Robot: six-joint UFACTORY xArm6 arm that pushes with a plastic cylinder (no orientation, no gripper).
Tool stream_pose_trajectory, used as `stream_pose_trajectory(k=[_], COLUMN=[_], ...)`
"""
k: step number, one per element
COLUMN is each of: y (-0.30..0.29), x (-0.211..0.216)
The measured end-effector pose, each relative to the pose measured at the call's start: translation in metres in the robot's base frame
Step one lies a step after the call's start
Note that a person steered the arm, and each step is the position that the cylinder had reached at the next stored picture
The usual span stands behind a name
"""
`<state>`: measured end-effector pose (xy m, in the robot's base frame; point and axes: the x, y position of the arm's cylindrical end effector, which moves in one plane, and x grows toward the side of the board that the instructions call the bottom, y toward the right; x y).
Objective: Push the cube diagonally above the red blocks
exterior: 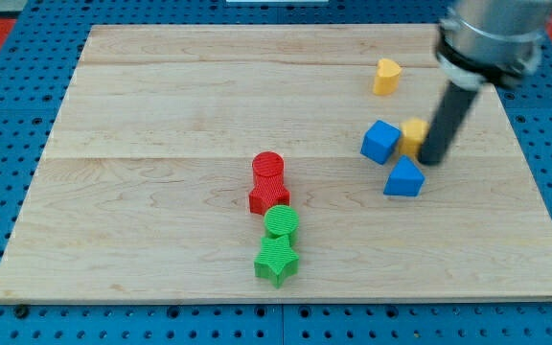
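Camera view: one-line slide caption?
My tip sits right of the blue cube, red blocks at board centre.

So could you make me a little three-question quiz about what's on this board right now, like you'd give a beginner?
1. True or false: my tip is touching the red cylinder.
2. Which block lies nearest the view's bottom?
A. the green star
B. the blue cube
C. the yellow heart-shaped block
3. Fill in: the green cylinder sits between the green star and the red ____.

Key
1. False. My tip stands at the view's right, beside the small yellow block and above the second blue block.
2. A
3. star
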<state>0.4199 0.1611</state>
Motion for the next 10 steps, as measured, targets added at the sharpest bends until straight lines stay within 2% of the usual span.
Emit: stream_pose_trajectory(k=[1,2,3,4,5,6,7,8,9,10], y=[-0.058,-0.047,0.073,0.000,-0.076,-0.050,-0.144,-0.228,-0.201,-0.252], x=[-0.073,-0.067,-0.029,-0.011,-0.010,0.011,0.001,-0.052,-0.077,-0.085])
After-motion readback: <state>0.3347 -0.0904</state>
